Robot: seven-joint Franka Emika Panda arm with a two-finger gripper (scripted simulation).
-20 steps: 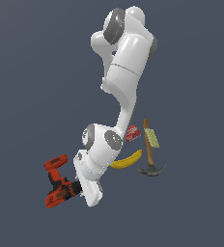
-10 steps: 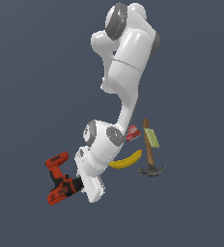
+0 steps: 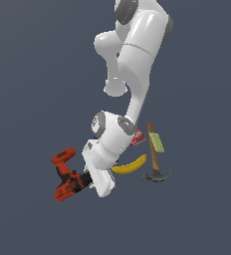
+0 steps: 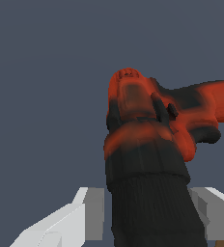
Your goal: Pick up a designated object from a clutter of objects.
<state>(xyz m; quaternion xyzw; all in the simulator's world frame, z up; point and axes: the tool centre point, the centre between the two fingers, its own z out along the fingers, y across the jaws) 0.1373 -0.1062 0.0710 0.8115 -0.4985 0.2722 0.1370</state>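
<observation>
The designated object, a red-orange and black power drill (image 3: 66, 175), hangs at the exterior view's lower left, apart from the rest of the clutter of objects. My gripper (image 3: 88, 180) is shut on its black chuck end. In the wrist view the drill (image 4: 143, 130) fills the middle. Its dark ribbed front sits between my two white fingers (image 4: 87, 210) and touches both. The gripper (image 4: 147, 195) is visible on both sides of the tool. The handle and battery base point to the wrist view's right.
To the exterior view's right of the arm lie a yellow banana (image 3: 131, 165), a wooden-handled hammer (image 3: 154, 162), a pale green block (image 3: 157, 143) and a red box (image 3: 137, 138) partly hidden by the arm's wrist.
The drill has risen a little and shifted towards the exterior view's right with my gripper. The banana and hammer have stayed where they were.
</observation>
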